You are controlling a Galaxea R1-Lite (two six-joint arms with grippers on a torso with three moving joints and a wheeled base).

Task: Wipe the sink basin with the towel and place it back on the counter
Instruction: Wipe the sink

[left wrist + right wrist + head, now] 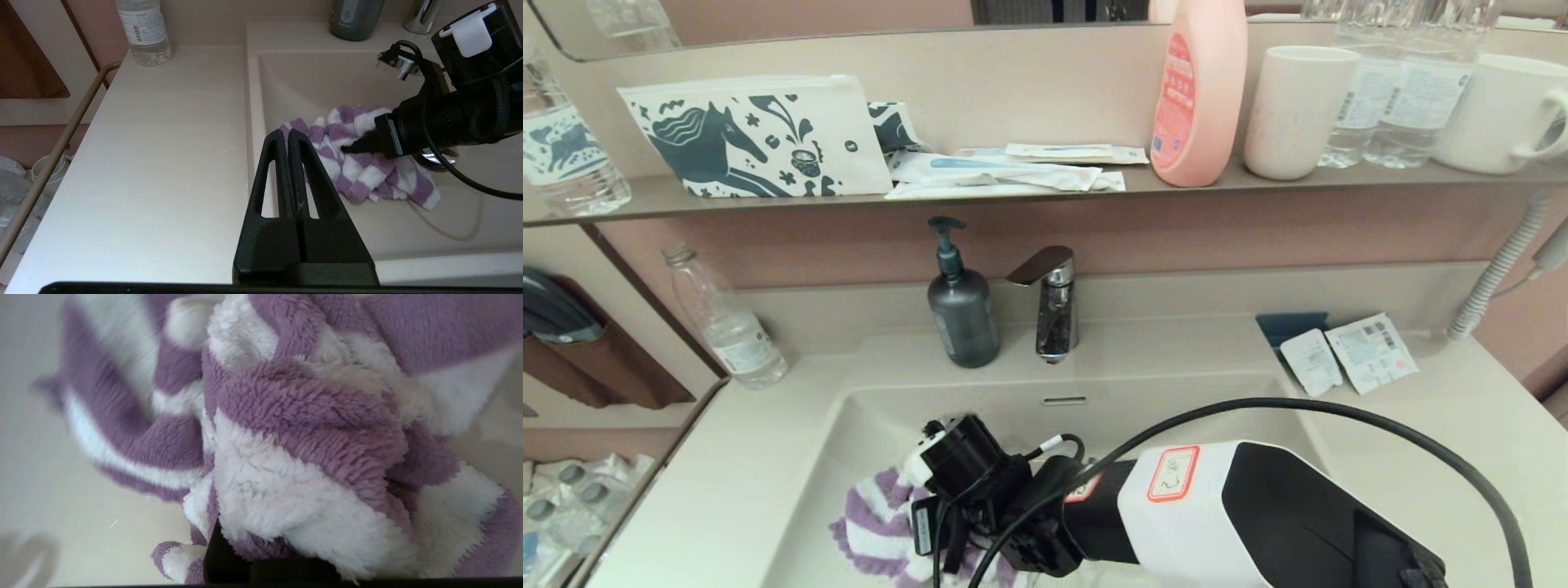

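Right arm (pixel 1258 514) is closest to me, reaching down into the basin (pixel 866 425) with the right gripper (pixel 347 149) pinched shut on the towel (pixel 359 171). The towel's bunched on the basin floor toward its left wall, beside the drain. The worktop (pixel 163 143) lies just past that wall, so it goes left. Left gripper (pixel 288 136) hovers over that edge, jaws closed, empty.
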